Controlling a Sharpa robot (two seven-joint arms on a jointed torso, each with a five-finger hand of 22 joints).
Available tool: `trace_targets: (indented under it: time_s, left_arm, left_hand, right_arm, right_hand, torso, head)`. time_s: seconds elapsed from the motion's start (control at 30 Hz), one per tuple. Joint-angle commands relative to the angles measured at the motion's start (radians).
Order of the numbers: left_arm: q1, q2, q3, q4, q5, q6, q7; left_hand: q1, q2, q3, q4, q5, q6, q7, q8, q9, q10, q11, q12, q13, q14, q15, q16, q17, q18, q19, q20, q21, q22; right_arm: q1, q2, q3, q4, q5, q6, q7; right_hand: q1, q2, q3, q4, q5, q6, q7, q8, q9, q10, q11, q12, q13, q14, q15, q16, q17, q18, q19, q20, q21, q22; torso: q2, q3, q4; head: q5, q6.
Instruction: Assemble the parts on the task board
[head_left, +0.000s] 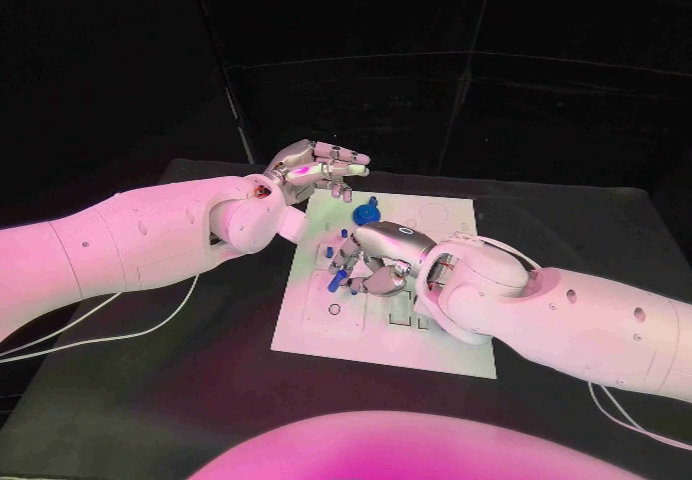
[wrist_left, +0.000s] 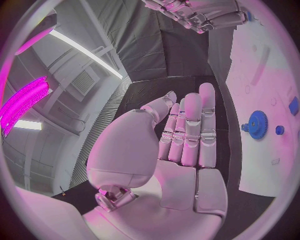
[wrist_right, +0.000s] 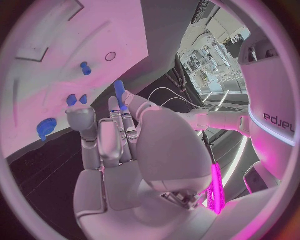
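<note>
Seemingly the right silver many-fingered hand (head_left: 372, 262) pinches a slim blue peg-shaped part (wrist_right: 119, 91) at its fingertips, over the middle of the white rectangular task board (head_left: 447, 330). The judgement is that the step in hand is seating this peg in a hole. To do it well, the robot should bring the peg upright over its hole before lowering, press straight down without twisting, and let go only once the peg stands by itself. The nearby short blue pegs (head_left: 343, 237) standing toward the board's left edge could be knocked by the knuckles, so the descent should stay narrow.

The right hand is turned palm-down with its fingers curled toward the board, its white forearm reaching in over the board's near right corner.

The left silver hand (head_left: 320, 166) hovers just beyond the board's far left corner, holding nothing. Its fingers lie straight and side by side, barely apart, and its arm crosses the black bench (head_left: 173, 400) from the left edge.

A blue toothed gear wheel (head_left: 366, 212) sits on the board near its far edge, between the two hands and touched by neither.
</note>
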Motion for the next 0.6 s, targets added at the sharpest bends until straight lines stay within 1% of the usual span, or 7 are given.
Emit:
trace_targets:
  time_s: [0.03,0.13,0.23,0.27,0.3,0.4,0.6]
  left_arm:
    - [0.002,0.001,0.001,0.002,-0.001,0.009,0.011]
    - [0.002,0.001,0.001,0.001,-0.001,0.009,0.011]
    - [0.002,0.002,0.001,0.0,-0.001,0.009,0.011]
    - [0.002,0.002,0.001,0.0,-0.001,0.009,0.011]
    - [0.002,0.003,0.001,-0.001,-0.001,0.009,0.012]
    - [0.002,0.004,0.001,-0.002,-0.001,0.009,0.012]
    - [0.002,0.007,0.001,-0.004,-0.001,0.01,0.012]
  left_hand:
    - [0.003,0.01,-0.006,0.003,0.0,-0.004,0.0,0.005,0.0,-0.005,0.0,0.007,0.0,-0.007,-0.002,0.003,-0.001,0.014,-0.006,0.003,-0.004,-0.001]
    - [0.003,0.01,-0.006,0.003,0.0,-0.004,0.0,0.005,0.0,-0.005,0.0,0.007,0.0,-0.007,-0.002,0.003,-0.001,0.014,-0.006,0.003,-0.004,-0.001]
    - [0.003,0.01,-0.006,0.003,0.0,-0.004,0.0,0.005,0.0,-0.005,0.0,0.007,0.0,-0.007,-0.002,0.003,-0.002,0.014,-0.006,0.003,-0.004,-0.001]
    - [0.002,0.011,-0.007,0.004,0.0,-0.004,0.0,0.005,0.0,-0.005,0.0,0.008,0.0,-0.007,-0.002,0.003,-0.002,0.014,-0.006,0.003,-0.004,-0.002]
    - [0.002,0.011,-0.007,0.004,0.0,-0.004,0.0,0.005,0.0,-0.005,0.0,0.008,0.0,-0.007,-0.002,0.003,-0.002,0.014,-0.006,0.003,-0.004,-0.002]
    - [0.002,0.011,-0.007,0.004,0.0,-0.004,0.0,0.005,0.0,-0.005,0.0,0.008,0.0,-0.007,-0.002,0.003,-0.002,0.014,-0.006,0.003,-0.004,-0.002]
    - [0.002,0.011,-0.007,0.004,0.0,-0.004,0.0,0.005,0.0,-0.005,0.0,0.008,0.0,-0.007,-0.002,0.003,-0.002,0.014,-0.006,0.003,-0.004,-0.002]
  right_arm:
    - [-0.005,0.011,-0.009,-0.018,-0.027,0.038,0.025]
    - [-0.01,0.02,-0.016,-0.033,-0.032,0.061,0.024]
    - [-0.013,0.028,-0.019,-0.045,-0.035,0.075,0.023]
    - [-0.014,0.029,-0.02,-0.047,-0.035,0.078,0.022]
    - [-0.015,0.031,-0.021,-0.049,-0.036,0.081,0.022]
    - [-0.016,0.034,-0.021,-0.053,-0.036,0.087,0.021]
    - [-0.017,0.043,-0.022,-0.061,-0.043,0.114,0.011]
  right_hand:
    - [0.008,-0.004,0.004,0.0,0.004,0.001,0.005,0.0,-0.001,0.005,0.004,-0.003,0.0,0.018,-0.005,0.006,-0.001,0.001,0.006,0.002,0.004,-0.001]
    - [0.003,-0.006,0.005,0.001,0.004,0.0,0.006,-0.001,-0.001,0.005,0.005,-0.006,0.0,0.017,-0.004,0.005,-0.005,0.001,0.004,0.003,0.003,-0.003]
    - [0.003,-0.006,0.005,0.001,0.004,0.0,0.006,-0.001,-0.001,0.005,0.005,-0.006,0.0,0.017,-0.004,0.005,-0.005,0.001,0.004,0.003,0.003,-0.003]
    - [0.002,-0.006,0.005,0.001,0.004,0.0,0.006,-0.001,-0.001,0.005,0.005,-0.006,0.0,0.017,-0.004,0.004,-0.006,0.001,0.004,0.003,0.003,-0.003]
    - [0.002,-0.006,0.005,0.001,0.004,0.0,0.006,-0.001,-0.001,0.005,0.005,-0.006,0.0,0.017,-0.004,0.004,-0.006,0.001,0.004,0.003,0.003,-0.002]
    - [0.002,-0.006,0.005,0.001,0.004,0.0,0.006,-0.001,-0.001,0.005,0.005,-0.006,0.0,0.017,-0.004,0.004,-0.006,0.001,0.004,0.003,0.003,-0.002]
    - [0.002,-0.006,0.006,0.001,0.004,0.0,0.006,-0.002,-0.001,0.005,0.005,-0.007,0.0,0.017,-0.004,0.005,-0.005,0.001,0.004,0.003,0.003,-0.003]
  torso:
    - [0.0,0.002,-0.001]
    - [0.0,0.0027,0.0001]
    - [0.001,0.0027,-0.0009]
    - [0.001,0.0029,-0.001]
    - [0.0,0.0023,-0.0023]
    - [0.001,0.0028,-0.0025]
    - [0.0,0.0017,-0.0023]
  head:
    - [0.007,-0.004]
    - [0.01,-0.006]
    - [0.013,-0.006]
    - [0.013,-0.006]
    - [0.015,-0.007]
    - [0.016,-0.008]
    - [0.017,-0.012]
